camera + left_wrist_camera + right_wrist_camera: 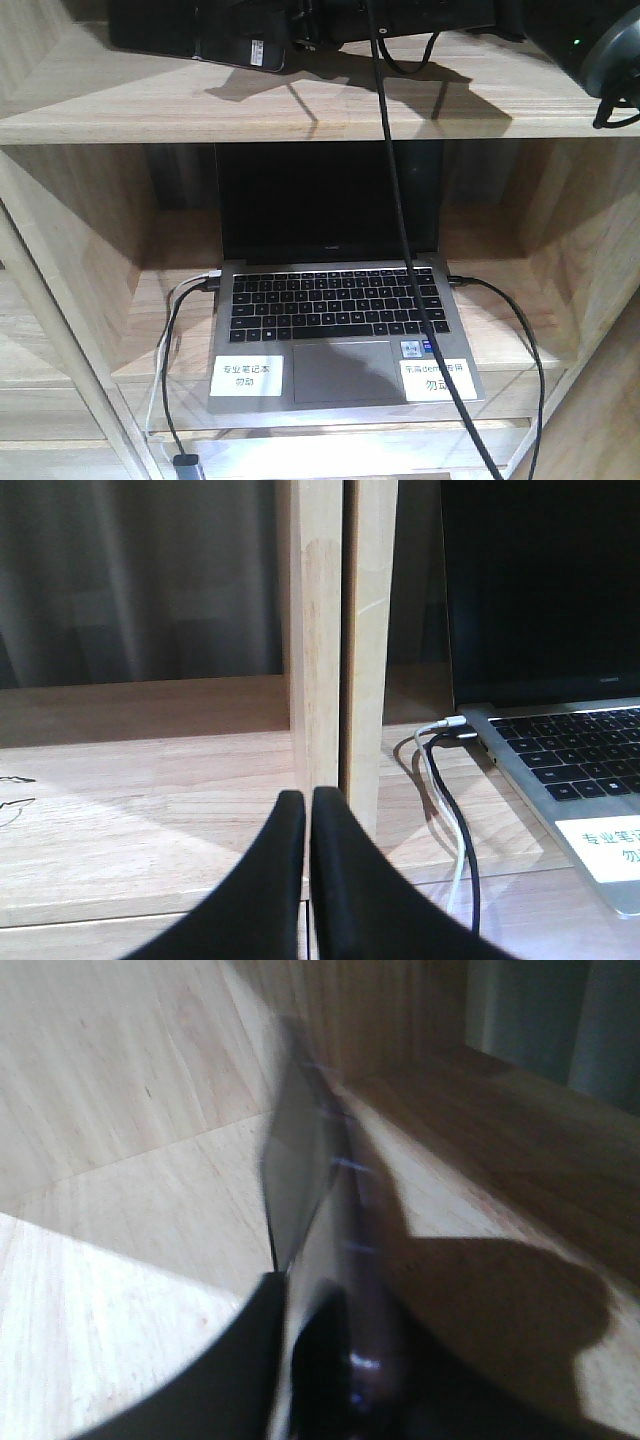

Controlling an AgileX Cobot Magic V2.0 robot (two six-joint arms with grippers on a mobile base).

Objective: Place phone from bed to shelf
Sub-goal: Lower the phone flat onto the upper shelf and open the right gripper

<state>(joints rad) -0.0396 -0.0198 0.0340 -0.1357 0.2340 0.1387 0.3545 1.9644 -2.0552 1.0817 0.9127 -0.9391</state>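
1. Your front view alone shows the phone (215,45) at the upper left of the frame, glossy black with a white barcode sticker, low over the shelf (300,105) board, the silver laptop (340,320) open in the bay beneath.
2. Your right wrist view shows the right gripper (300,1300) with its fingers (240,1360) clamped on the phone (300,1170), seen edge-on and blurred, above pale wood (120,1200).
3. Your left wrist view shows the left gripper (308,800) at the bottom centre, fingers (265,890) together, empty, facing a wooden upright (315,630); two cables (450,810) run to the laptop (560,750).
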